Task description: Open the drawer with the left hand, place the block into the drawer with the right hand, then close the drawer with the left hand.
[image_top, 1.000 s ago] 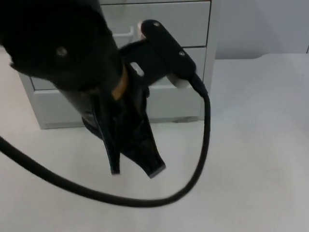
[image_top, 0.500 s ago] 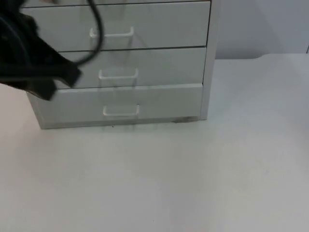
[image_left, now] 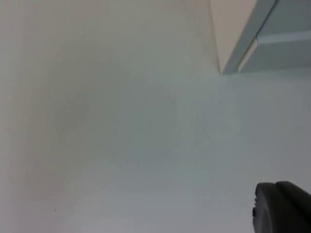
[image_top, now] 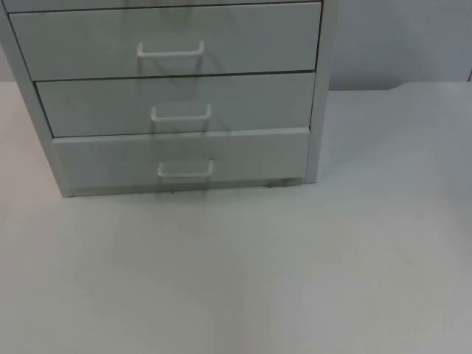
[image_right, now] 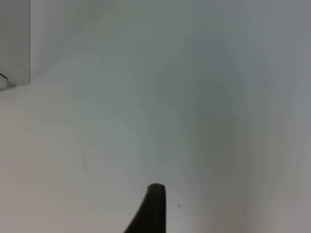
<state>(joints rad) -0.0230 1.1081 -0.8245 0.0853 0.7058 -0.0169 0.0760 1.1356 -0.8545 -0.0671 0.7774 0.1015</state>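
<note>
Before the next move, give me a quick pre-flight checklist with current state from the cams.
1. All three fronts of the drawer unit flush and shut: not ok; the bottom drawer sticks out a little past the rest.
2. Handles reachable: ok; the bottom handle has bare table in front of it.
3. Block located: not ok; I see none on the table in the top view or either wrist view.
4. Left gripper position: ok; over bare table beside the unit's corner, off the drawers.
5. Right gripper position: ok; over bare table, the unit's edge off to one side.
6. Gripper opening, both arms: left shut, right cannot tell.
</note>
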